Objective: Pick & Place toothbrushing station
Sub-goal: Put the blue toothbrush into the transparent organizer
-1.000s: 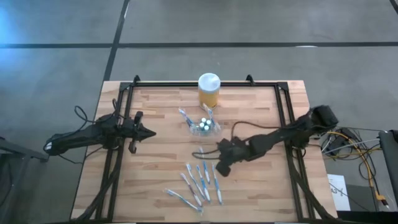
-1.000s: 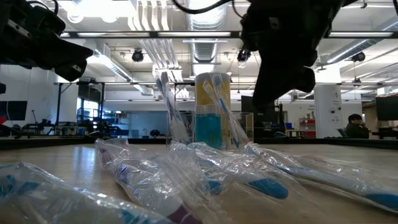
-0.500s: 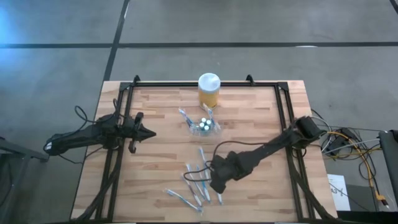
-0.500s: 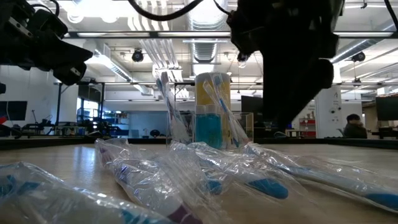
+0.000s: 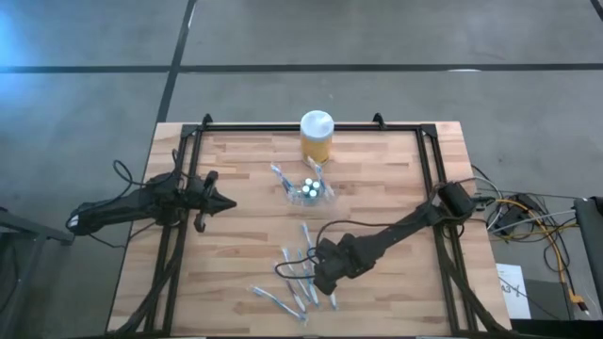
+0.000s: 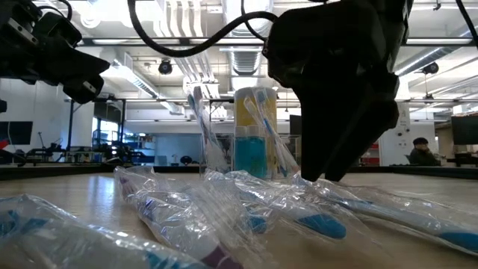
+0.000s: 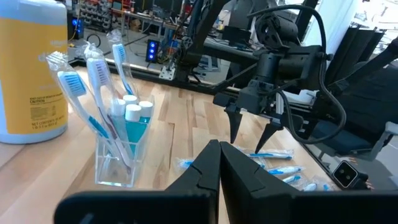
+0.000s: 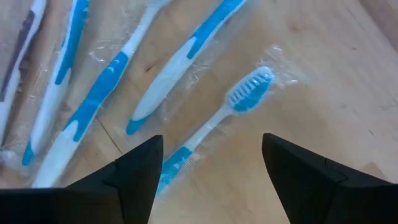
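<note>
While the right gripper [image 5: 323,279] hangs with its jaws spread wide and empty over the loose toothbrushes [image 5: 303,273], one wrapped toothbrush [image 8: 214,121] lies between its fingers [image 8: 134,171], untouched. Each brush is slim, blue or purple and white, in crinkled clear film, scattered on the pale wooden table [image 5: 236,254] well apart from the clear holder [image 5: 308,191]. That small, square-sided plastic holder stands upright beside the yellow jar [image 5: 317,137], with brushes and white-capped pieces inside. Left of the holder, the left gripper [image 5: 224,201] waits, jaws nearly closed, holding nothing.
</note>
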Robot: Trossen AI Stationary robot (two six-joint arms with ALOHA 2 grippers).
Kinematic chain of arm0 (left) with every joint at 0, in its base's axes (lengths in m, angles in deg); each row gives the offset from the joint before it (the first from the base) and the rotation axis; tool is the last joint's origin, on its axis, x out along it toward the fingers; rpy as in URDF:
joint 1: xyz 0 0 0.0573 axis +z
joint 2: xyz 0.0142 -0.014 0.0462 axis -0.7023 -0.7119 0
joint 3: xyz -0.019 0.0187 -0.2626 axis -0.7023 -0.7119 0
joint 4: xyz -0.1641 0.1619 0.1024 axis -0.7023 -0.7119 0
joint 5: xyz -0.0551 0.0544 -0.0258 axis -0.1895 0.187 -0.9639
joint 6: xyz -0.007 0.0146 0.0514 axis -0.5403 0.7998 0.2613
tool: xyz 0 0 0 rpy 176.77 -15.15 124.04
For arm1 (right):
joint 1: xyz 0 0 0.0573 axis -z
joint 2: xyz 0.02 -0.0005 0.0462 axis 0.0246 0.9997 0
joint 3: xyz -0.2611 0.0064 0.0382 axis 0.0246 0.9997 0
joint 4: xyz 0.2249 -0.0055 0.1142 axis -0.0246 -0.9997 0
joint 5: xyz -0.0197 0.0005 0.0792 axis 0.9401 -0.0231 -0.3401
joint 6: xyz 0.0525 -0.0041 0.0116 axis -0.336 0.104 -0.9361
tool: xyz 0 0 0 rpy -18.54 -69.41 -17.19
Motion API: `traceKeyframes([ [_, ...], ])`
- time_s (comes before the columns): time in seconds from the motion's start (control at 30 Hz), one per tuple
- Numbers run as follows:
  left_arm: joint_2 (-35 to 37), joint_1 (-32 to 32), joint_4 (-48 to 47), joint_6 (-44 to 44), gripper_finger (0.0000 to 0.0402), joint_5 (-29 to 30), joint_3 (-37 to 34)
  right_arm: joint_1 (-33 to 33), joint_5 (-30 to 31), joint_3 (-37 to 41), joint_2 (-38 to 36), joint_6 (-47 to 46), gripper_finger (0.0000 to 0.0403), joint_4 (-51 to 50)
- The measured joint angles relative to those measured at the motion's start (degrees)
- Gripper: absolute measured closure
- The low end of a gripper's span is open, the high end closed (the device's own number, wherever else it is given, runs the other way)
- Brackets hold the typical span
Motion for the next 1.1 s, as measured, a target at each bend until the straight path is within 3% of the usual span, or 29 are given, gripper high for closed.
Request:
traceKeyframes([
  [0.53,0.00,0.00,-0.19,0.13,0.0392,0.02,0.00,2.13,1.60,4.31,0.04,2.11,0.0185,1.00],
  [1.1,-0.01,-0.01,-0.22,0.21,0.0392,0.07,0.00,2.17,-2.20,4.17,-0.44,9.98,0.0375,0.03],
])
